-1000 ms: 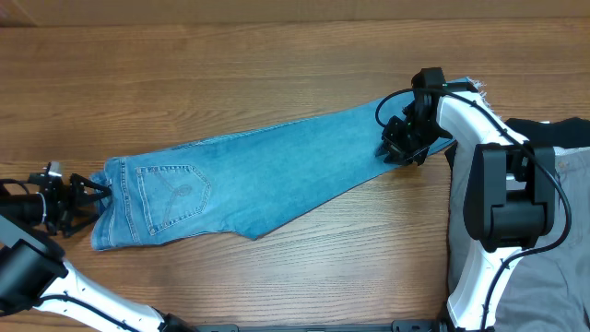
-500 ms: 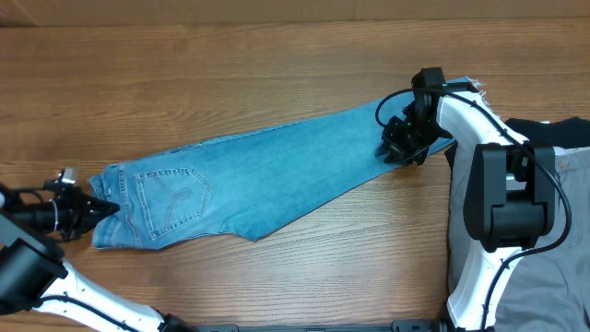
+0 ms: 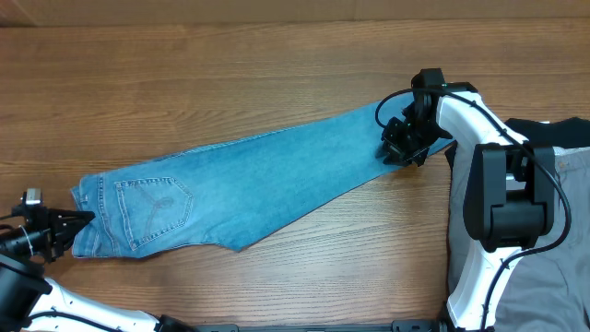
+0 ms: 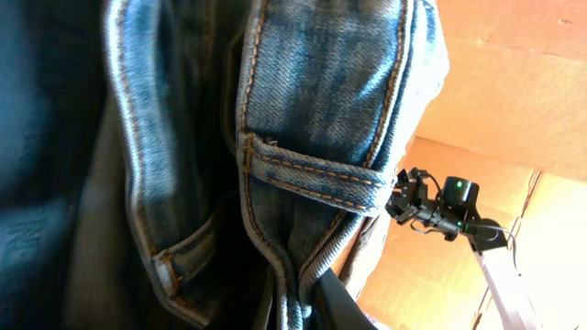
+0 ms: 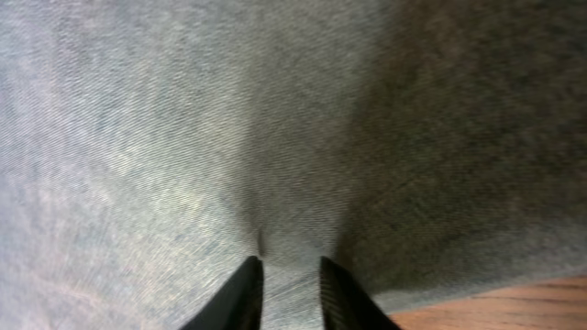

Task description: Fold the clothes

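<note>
The jeans (image 3: 258, 180) lie stretched in a long slant across the table (image 3: 277, 65), waist end at the left, ankle end at the right, back pocket (image 3: 152, 207) facing up. My left gripper (image 3: 79, 219) is at the waistband (image 4: 330, 101); its wrist view is filled with denim and a belt loop (image 4: 312, 174), so I judge it clamped on that edge. My right gripper (image 5: 286, 270) is closing on a pucker of cloth far down the leg, fingers still a little apart and not yet gripping it. The grey trousers (image 3: 553, 277) and the black garment (image 3: 564, 134) wait at the right, beside and behind my right arm, untouched.

The step in hand, as I read it, is drawing the jeans out straight before the first fold. To do it well I want even tension between both grips, enough to take out the slack but not so much that a thin pinch on the right slips; the waistband is thick and stitched, so the left hold should be the surer one. I would pull along the line of the leg, low over the table, so the cloth slides flat and does not twist. The lower edge shows a jutting corner near the middle; that wants smoothing, or the fold will come out crooked.
</note>
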Action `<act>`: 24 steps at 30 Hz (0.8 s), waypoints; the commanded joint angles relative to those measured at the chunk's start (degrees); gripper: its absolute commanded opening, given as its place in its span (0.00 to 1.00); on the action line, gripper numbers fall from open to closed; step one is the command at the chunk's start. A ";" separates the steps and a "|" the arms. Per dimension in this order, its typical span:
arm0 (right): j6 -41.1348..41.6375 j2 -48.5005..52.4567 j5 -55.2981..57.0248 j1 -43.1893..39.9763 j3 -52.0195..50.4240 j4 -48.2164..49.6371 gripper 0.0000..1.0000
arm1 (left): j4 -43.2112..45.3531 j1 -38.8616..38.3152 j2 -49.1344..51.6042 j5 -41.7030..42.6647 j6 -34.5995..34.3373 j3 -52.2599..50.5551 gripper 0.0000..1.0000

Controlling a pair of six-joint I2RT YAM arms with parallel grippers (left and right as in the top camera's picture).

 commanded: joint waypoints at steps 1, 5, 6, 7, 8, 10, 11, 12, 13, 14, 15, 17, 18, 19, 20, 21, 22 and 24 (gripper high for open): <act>-0.52 0.87 1.88 0.94 -2.60 2.69 0.19 | 0.28 -1.44 -1.70 2.73 1.57 1.60 0.16; 2.51 1.29 2.54 1.75 -7.74 10.03 0.05 | 0.07 -2.12 -1.70 1.86 1.53 1.60 0.15; 4.63 1.55 3.41 1.70 -8.37 10.14 0.04 | -0.11 -2.08 -1.70 1.86 1.53 1.60 0.15; 6.64 1.88 5.38 1.42 -8.87 9.81 0.04 | -0.31 -2.08 -1.70 1.68 1.53 1.60 0.14; 7.96 2.01 7.06 1.18 -9.16 9.42 0.04 | -0.42 -2.05 -1.70 1.55 1.53 1.60 0.14; 11.50 2.05 11.21 0.39 -9.64 7.98 0.04 | -0.52 -1.77 -1.70 0.59 1.51 1.60 0.13; 12.24 2.05 11.96 0.07 -9.68 7.58 0.04 | -0.48 -1.55 -1.70 -0.02 1.05 1.60 0.11; 12.57 2.05 12.24 -0.48 -9.68 7.19 0.04 | -0.42 -1.25 -1.70 -0.42 0.48 1.64 0.11; 12.61 2.05 12.11 -1.40 -9.68 6.75 0.04 | -0.39 -0.74 -1.70 -0.50 0.42 1.66 0.08; 12.59 2.05 12.13 -2.05 -9.68 6.43 0.04 | -0.37 -0.11 -1.75 -0.76 0.15 1.66 0.08; 12.59 2.05 12.13 -2.60 -9.68 6.19 0.04 | -0.33 0.42 -1.77 -1.16 -0.50 1.70 0.08; 12.55 2.05 12.15 -3.30 -9.70 5.92 0.04 | -0.39 1.38 -1.79 -1.27 -0.63 1.81 0.08; 12.52 2.05 12.15 -3.78 -9.70 5.79 0.04 | -0.59 1.95 -1.79 -1.27 -0.63 1.92 0.08; 12.50 2.05 12.13 -3.91 -9.70 5.75 0.04 | -0.63 2.45 -1.79 -1.16 -0.63 1.99 0.08; 12.33 2.05 12.13 -4.07 -9.73 5.70 0.04 | -0.83 2.95 -1.84 -1.09 -0.63 2.03 0.08; 12.33 2.05 12.15 -4.07 -9.73 5.55 0.04 | -1.01 3.34 -1.84 -1.07 -0.63 2.10 0.08; 12.33 2.05 12.13 -4.04 -9.73 5.51 0.04 | -1.05 3.74 -1.88 -1.05 -0.63 2.21 0.08; 12.33 2.05 12.13 -4.04 -9.73 5.49 0.04 | -1.09 3.96 -1.90 -1.01 -0.63 2.38 0.09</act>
